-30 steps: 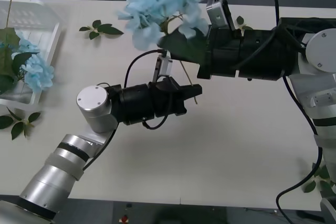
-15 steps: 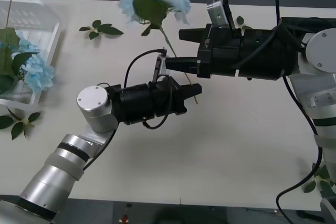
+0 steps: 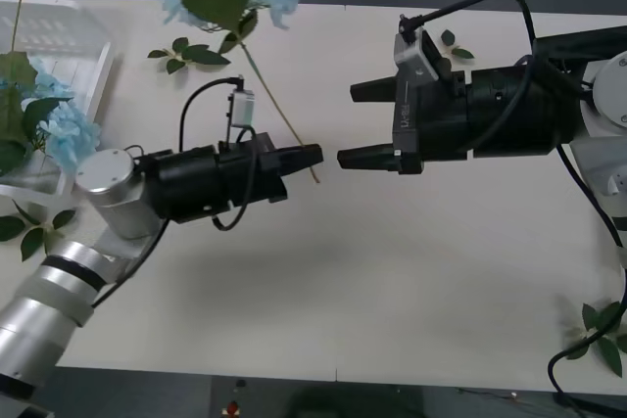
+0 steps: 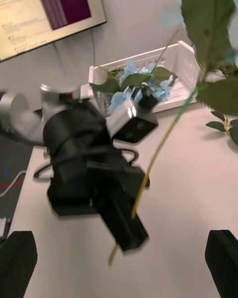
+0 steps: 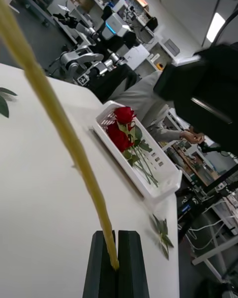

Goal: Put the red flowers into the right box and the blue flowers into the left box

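The left gripper (image 3: pixel 312 156) pinched one blue flower's stem (image 3: pixel 279 115) mid-table, clear of the spread right gripper (image 3: pixel 355 124).

You find no readable text here. A wall monitor (image 4: pixel 49 11) behind the table in the right wrist view shows lines of writing and a purple window, but none of it resolves into words. A small pale marking sits on the body of the right gripper (image 3: pixel 345 125) in the front view, too small for you to read. The lab shelves and equipment in the left wrist view carry no legible label, brand or number.
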Robot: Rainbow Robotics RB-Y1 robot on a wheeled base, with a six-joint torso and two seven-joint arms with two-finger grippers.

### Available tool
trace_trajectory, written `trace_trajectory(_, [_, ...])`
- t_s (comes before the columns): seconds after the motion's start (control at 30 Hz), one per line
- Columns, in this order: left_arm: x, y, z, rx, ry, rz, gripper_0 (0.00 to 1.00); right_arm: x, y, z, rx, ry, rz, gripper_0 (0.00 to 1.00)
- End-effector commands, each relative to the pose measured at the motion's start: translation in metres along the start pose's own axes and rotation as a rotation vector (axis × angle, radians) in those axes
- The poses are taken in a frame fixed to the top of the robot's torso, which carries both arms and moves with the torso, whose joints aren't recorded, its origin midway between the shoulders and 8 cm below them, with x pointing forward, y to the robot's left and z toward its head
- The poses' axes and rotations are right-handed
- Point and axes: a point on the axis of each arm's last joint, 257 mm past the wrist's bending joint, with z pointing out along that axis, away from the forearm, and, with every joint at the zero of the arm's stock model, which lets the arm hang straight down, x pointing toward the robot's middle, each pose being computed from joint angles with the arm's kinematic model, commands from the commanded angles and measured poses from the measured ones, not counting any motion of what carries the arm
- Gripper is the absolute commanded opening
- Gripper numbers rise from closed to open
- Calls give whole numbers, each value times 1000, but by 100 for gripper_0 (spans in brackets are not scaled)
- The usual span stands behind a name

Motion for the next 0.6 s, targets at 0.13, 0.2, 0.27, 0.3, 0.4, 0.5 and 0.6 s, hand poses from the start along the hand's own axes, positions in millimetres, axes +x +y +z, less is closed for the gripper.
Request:
trace_trajectory(0.13, [-68,-22,-102,40,153,204,0,15,-1,-6,-50,25,-95,100])
trace_trajectory(0.2, [-82,-24,-138,22,202,217,0,22,1,-10,-69,41,-81,100])
trace_trajectory(0.27, [-97,-22,-183,-20,267,217,0,27,7,-16,-96,54,-75,100])
trace_trajectory(0.3, [-102,-20,-200,-40,294,215,0,29,10,-18,-109,64,-75,100])
trace_trajectory(0.4, [-113,-7,-253,-140,378,185,0,34,17,-24,-142,83,-76,100])
trace_trajectory(0.5, [-120,20,-312,-302,446,124,0,37,27,-27,-183,93,-74,100])
trace_trajectory(0.6, [-122,56,-378,-503,496,93,0,39,35,-28,-212,100,-74,100])
